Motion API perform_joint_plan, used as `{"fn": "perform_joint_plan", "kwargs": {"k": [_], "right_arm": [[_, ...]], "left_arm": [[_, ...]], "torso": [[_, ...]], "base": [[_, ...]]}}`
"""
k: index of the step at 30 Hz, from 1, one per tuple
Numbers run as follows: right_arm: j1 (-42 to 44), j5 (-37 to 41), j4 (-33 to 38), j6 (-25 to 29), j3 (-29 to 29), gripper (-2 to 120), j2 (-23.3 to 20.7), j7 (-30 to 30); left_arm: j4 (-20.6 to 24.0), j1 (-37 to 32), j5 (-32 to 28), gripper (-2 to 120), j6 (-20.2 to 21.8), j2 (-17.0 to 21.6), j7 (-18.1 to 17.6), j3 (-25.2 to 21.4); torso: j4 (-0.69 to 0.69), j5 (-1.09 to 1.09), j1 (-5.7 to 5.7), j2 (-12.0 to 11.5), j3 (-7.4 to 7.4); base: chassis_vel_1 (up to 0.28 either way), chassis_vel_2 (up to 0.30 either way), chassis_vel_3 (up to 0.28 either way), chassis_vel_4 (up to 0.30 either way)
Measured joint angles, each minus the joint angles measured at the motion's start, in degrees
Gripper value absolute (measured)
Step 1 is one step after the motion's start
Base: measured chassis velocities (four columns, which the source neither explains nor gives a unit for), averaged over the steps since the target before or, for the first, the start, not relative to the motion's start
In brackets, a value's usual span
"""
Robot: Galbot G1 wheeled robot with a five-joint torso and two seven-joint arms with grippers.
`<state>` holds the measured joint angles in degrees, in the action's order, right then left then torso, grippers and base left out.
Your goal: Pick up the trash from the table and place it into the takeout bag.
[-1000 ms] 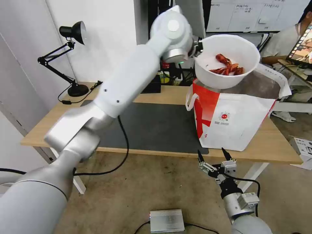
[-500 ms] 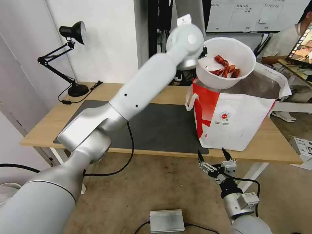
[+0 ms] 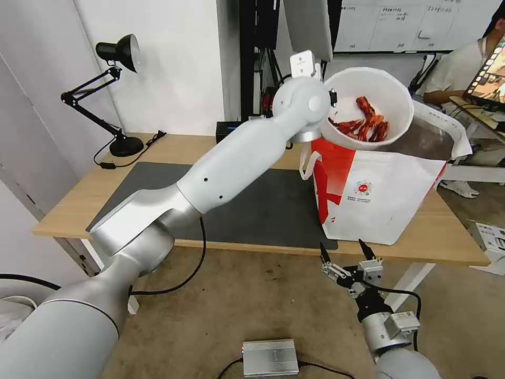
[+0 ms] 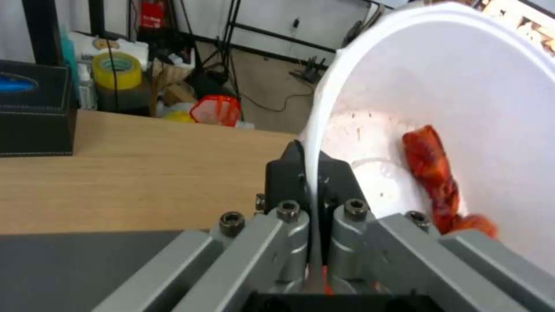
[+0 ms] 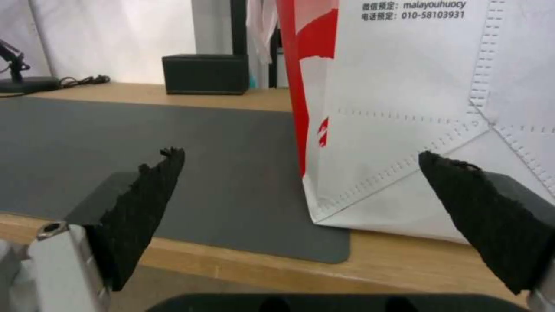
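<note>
A white round bowl [image 3: 368,108] of red crayfish shells [image 3: 365,123] hangs tilted over the open mouth of the takeout bag [image 3: 379,192], its opening turned toward me. My left gripper [image 4: 312,171] is shut on the bowl's rim [image 4: 324,112]; the shells [image 4: 433,169] lie against the bowl's lower side. The bag, white with red panels and foil lining, stands on the right part of the table [image 3: 247,152]. My right gripper [image 3: 344,251] is held open in front of the table's front edge, facing the bag's lower corner [image 5: 324,212].
A black desk lamp [image 3: 113,89] stands at the table's back left. A black tissue box [image 5: 205,73] sits at the back edge [image 4: 34,117]. The dark grey mat [image 3: 252,205] spreads left of the bag. A silver box [image 3: 270,357] lies on the floor.
My left arm has dropped and swung right, and the bowl has tipped further over the bag, so the shells slid to its lower side. The right arm has not moved.
</note>
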<state>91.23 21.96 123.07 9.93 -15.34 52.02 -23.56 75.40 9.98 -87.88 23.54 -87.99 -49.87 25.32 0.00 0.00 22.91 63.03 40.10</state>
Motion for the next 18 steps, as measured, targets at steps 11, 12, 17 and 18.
{"fn": "perform_joint_plan", "kwargs": {"k": [11,12,17,18], "right_arm": [[0.0,0.0,0.0,0.0,0.0,100,0.0,0.0],[0.0,0.0,0.0,0.0,0.0,100,0.0,0.0],[0.0,0.0,0.0,0.0,0.0,100,0.0,0.0],[0.0,0.0,0.0,0.0,0.0,100,0.0,0.0]], "left_arm": [[1.5,-1.4,3.0,0,-0.5,0.4,2.3,2.0],[1.8,-1.4,3.0,0,-0.5,0.6,2.5,2.1],[3.5,-1.4,2.8,7,0.6,1.5,3.6,2.5],[3.5,-1.4,2.8,7,0.6,1.5,3.6,2.5]], "torso": [[0.0,0.0,0.0,0.0,0.0],[0.0,0.0,0.0,0.0,0.0],[0.0,0.0,0.0,0.0,0.0],[0.0,0.0,0.0,0.0,0.0]], "base": [[0.0,0.0,0.0,0.0],[0.0,0.0,0.0,0.0],[0.0,0.0,0.0,0.0],[0.0,0.0,0.0,0.0]]}}
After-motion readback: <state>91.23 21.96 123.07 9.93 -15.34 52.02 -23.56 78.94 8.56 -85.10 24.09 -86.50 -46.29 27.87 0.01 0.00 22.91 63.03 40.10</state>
